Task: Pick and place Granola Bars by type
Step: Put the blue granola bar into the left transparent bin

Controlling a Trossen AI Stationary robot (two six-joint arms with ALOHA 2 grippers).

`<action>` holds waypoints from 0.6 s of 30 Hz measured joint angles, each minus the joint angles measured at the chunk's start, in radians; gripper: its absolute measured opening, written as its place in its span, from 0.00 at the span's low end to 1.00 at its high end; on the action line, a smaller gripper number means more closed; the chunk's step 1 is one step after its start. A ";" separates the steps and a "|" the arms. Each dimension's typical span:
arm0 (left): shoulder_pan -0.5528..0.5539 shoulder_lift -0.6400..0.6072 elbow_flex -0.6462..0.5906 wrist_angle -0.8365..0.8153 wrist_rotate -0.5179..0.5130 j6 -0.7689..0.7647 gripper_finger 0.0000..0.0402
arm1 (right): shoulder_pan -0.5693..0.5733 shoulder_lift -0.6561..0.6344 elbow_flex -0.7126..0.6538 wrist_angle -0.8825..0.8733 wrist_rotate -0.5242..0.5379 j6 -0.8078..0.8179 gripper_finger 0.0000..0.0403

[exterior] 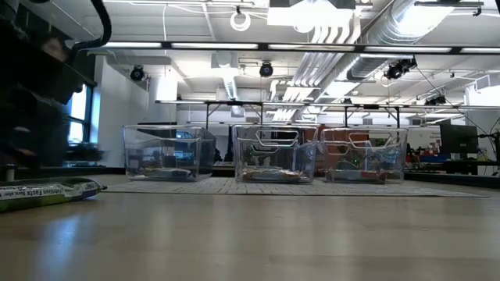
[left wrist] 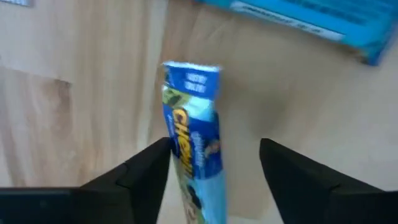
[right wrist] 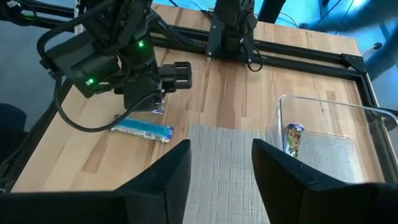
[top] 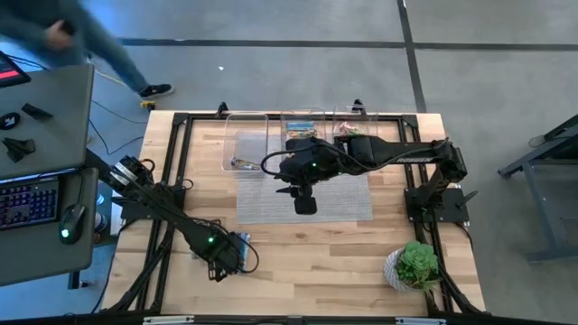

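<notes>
Blue-wrapped granola bar (left wrist: 194, 149) lies on the wooden surface (top: 316, 266) between the spread fingers of the left end effector (left wrist: 214, 171), ungripped. Second blue bar (right wrist: 142, 129) lies just beside. Farther off, right end effector (right wrist: 221, 165) hovers parted, empty, over the grey mat (top: 343, 200) before three clear bins (exterior: 169, 152).

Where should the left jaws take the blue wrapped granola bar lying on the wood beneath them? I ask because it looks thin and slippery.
Grip the blue wrapped granola bar across its narrow width near mid-length, coming straight down from above. It lies flat on the wooden table, so only its long edges offer purchase. The left gripper already straddles it with open jaws, a finger beside each long edge.
</notes>
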 joint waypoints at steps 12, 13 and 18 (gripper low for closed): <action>0.001 -0.005 -0.079 0.071 0.004 -0.035 0.68 | 0.000 0.000 0.000 -0.004 0.000 -0.019 0.38; 0.001 -0.005 -0.081 0.072 0.010 -0.035 0.66 | 0.000 0.000 0.000 -0.005 0.000 -0.019 0.38; 0.002 -0.003 -0.085 0.094 0.033 -0.038 0.54 | 0.000 0.000 0.000 -0.005 0.000 -0.018 0.38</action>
